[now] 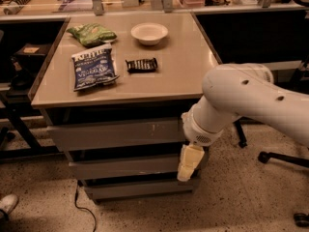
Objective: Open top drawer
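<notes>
Claw at the right end of the drawer stack, just below the top drawer

The cream claw point(189, 162) hangs pointing down from the white arm point(241, 96), in front of the right end of the second drawer front point(123, 166); it is wide open. At its 10 o'clock, the top drawer point(116, 133) sits under the worktop point(186, 66) edge. This widest grey front looks pushed in, with small white scratches right of centre, and the arm's wrist overlaps its right end. The third drawer front point(135, 189) lies at the claw's 8 o'clock. Up on the worktop, at 11 to 12 o'clock from the claw, lie a dark snack bar point(141, 65), a blue chip bag point(94, 67), a green bag point(91, 34) and a white bowl point(149, 33).
</notes>
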